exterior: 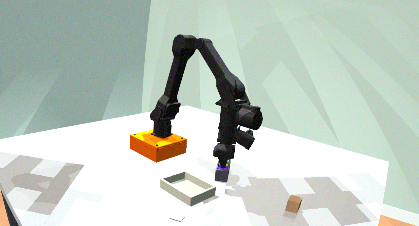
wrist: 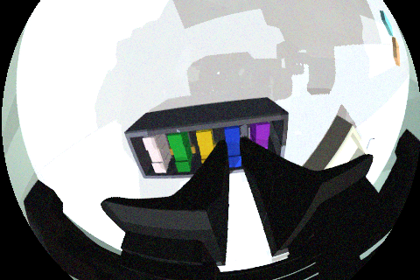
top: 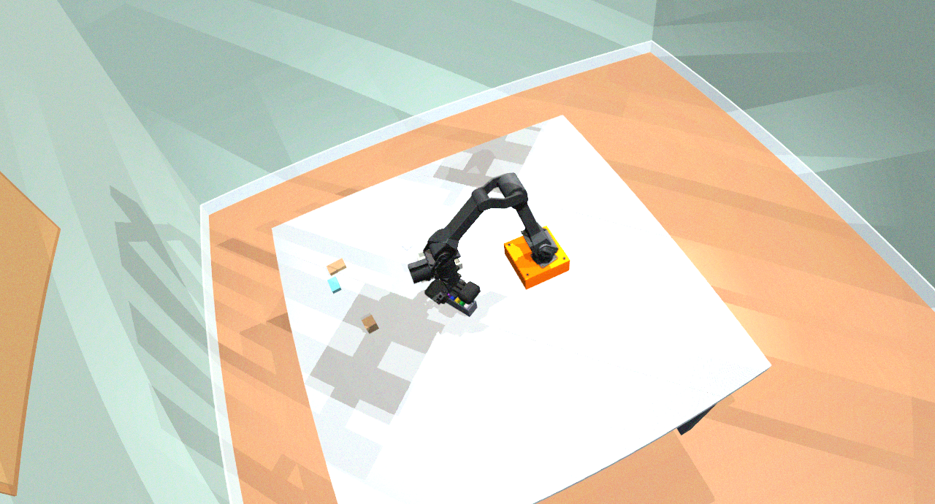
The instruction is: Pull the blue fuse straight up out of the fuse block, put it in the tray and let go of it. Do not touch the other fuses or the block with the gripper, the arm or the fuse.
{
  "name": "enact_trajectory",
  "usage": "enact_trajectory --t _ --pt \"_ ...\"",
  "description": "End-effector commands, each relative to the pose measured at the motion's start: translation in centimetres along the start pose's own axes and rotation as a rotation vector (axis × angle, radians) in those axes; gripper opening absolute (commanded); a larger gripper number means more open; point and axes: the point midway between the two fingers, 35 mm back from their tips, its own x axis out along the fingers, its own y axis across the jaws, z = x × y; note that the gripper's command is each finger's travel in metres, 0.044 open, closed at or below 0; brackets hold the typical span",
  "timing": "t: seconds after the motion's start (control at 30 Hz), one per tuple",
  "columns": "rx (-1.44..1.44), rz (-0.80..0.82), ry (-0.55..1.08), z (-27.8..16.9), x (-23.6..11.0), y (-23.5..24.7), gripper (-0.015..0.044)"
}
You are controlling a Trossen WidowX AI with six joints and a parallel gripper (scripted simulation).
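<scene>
A dark grey fuse block (wrist: 199, 114) (exterior: 221, 175) (top: 466, 309) stands on the white table. It holds a row of white, green, yellow, blue and purple fuses. My gripper (wrist: 233, 145) (exterior: 223, 165) points straight down into the block and is shut on the blue fuse (wrist: 233, 136), which still sits in its slot between the yellow fuse (wrist: 205, 142) and the purple fuse (wrist: 261, 135). The cream tray (exterior: 173, 187) lies empty just left of the block in the exterior view; its corner shows in the wrist view (wrist: 345, 149).
The orange arm base (exterior: 158, 147) (top: 535, 266) stands behind the tray. A tan cube (exterior: 293, 203) (top: 369, 323) lies to the right. A cyan block (top: 334, 285) and a tan block (top: 336, 266) lie farther off. A small grey tile (exterior: 177, 217) lies near the table's front.
</scene>
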Motion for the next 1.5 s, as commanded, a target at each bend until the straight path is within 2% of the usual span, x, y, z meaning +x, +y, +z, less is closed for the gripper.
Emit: enact_trajectory --t 0.0,1.47 --pt "0.000 0.000 0.000 0.0 -0.2 0.0 0.0000" --pt "0.002 -0.003 0.001 0.1 -2.3 -0.1 0.0000"
